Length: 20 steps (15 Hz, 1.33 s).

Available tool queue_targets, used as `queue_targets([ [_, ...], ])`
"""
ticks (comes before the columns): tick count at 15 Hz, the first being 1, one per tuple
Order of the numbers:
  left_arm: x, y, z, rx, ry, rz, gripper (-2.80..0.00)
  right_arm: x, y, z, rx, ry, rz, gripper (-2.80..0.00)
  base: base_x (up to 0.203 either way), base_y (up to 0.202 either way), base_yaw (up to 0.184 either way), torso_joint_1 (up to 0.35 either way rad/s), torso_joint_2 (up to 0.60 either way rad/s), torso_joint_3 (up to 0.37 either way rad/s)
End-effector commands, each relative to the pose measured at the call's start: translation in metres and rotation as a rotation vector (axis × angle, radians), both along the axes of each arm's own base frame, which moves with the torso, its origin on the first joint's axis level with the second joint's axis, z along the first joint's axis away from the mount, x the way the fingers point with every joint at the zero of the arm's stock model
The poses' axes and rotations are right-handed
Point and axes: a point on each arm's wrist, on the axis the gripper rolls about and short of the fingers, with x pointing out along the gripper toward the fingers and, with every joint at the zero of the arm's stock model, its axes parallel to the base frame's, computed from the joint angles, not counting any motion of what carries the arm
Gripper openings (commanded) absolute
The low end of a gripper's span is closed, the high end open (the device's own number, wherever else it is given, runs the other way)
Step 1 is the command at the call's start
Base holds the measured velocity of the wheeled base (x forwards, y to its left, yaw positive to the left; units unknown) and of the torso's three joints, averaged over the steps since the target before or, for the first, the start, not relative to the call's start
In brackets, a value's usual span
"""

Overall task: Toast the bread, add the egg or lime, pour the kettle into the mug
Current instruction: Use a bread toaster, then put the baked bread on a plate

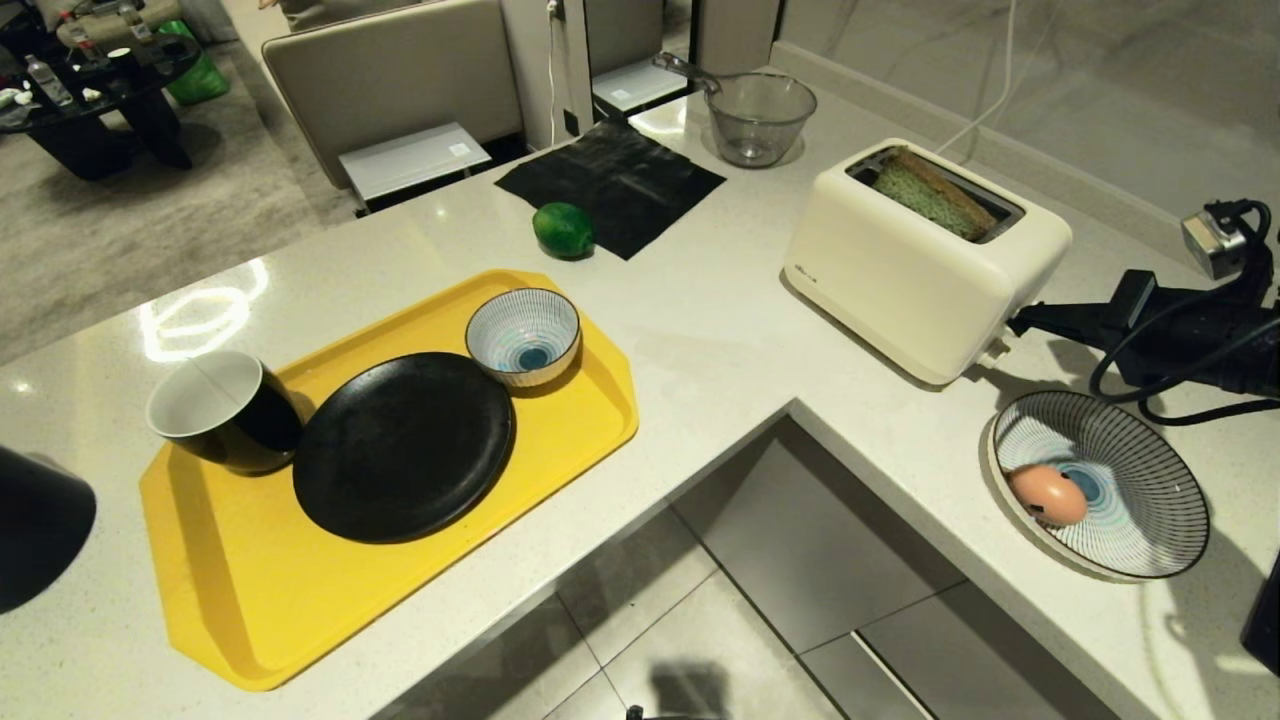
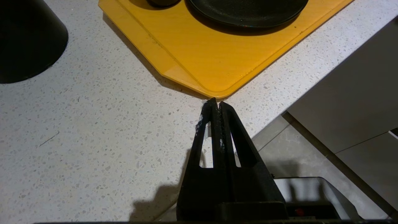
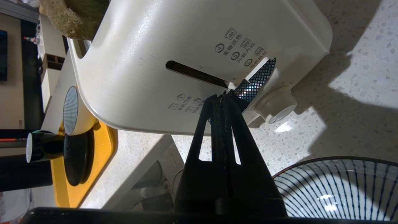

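Observation:
The bread stands in the slot of the cream toaster, its top edge showing. My right gripper is shut and empty, its tips against the toaster's mesh-patterned lever, which sits at the knob end of its slit. The egg lies in a striped dish beside that arm. The lime rests on the counter by a black cloth. The mug stands on the yellow tray. The kettle is at the left edge. My left gripper hangs shut near the tray's corner.
On the tray also sit a black plate and a small striped bowl. A glass bowl stands behind the toaster, next to the black cloth. The L-shaped counter's inner edge drops to the tiled floor.

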Motion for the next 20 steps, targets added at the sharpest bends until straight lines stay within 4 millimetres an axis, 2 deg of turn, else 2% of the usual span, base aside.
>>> queue_targets([
  [1, 0.000, 0.000, 0.000, 0.000, 0.000, 0.000, -2.80, -0.003, 0.000, 0.006, 0.001, -0.018, 0.001, -2.80, 0.000, 0.000, 0.000, 0.000, 0.00, 0.000],
  [7, 0.000, 0.000, 0.000, 0.000, 0.000, 0.000, -2.80, -0.032, 0.006, 0.040, -0.017, -0.120, -0.005, -2.80, 0.000, 0.000, 0.000, 0.000, 0.00, 0.000],
  [13, 0.000, 0.000, 0.000, 0.000, 0.000, 0.000, -2.80, -0.082, 0.014, 0.086, -0.040, -0.224, -0.014, -2.80, 0.000, 0.000, 0.000, 0.000, 0.00, 0.000],
  [15, 0.000, 0.000, 0.000, 0.000, 0.001, 0.000, -2.80, -0.094, 0.017, 0.093, -0.078, -0.260, -0.009, -2.80, 0.000, 0.000, 0.000, 0.000, 0.00, 0.000],
  [18, 0.000, 0.000, 0.000, 0.000, 0.001, 0.000, -2.80, -0.108, 0.016, 0.093, -0.239, -0.340, -0.013, -2.80, 0.000, 0.000, 0.000, 0.000, 0.00, 0.000],
  [20, 0.000, 0.000, 0.000, 0.000, 0.000, 0.000, -2.80, -0.117, 0.015, 0.083, -0.337, -0.360, -0.013, -2.80, 0.000, 0.000, 0.000, 0.000, 0.00, 0.000],
])
